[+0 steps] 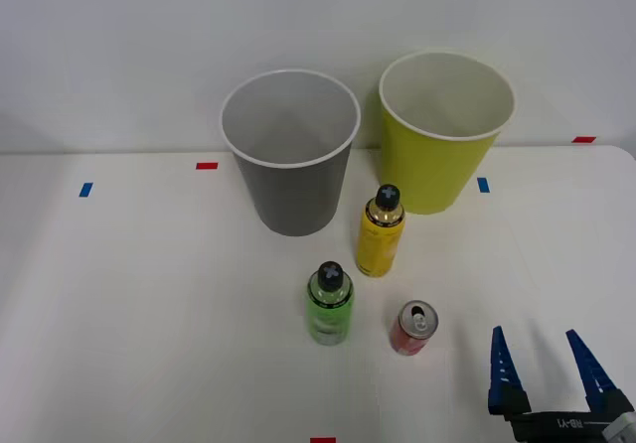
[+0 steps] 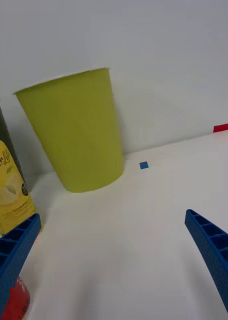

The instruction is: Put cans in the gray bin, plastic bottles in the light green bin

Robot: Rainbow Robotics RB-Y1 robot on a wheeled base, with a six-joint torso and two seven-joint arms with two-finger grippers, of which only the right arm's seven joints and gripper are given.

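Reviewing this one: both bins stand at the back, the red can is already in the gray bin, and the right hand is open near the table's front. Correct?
Not quite. The front view shows the red can standing on the table beside the green bottle, not in the gray bin. The rest holds: the gray bin and the light green bin stand at the back, and the right hand is open.

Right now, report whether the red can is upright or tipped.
Upright: the red can stands on the table, its silver pull-tab top facing up.
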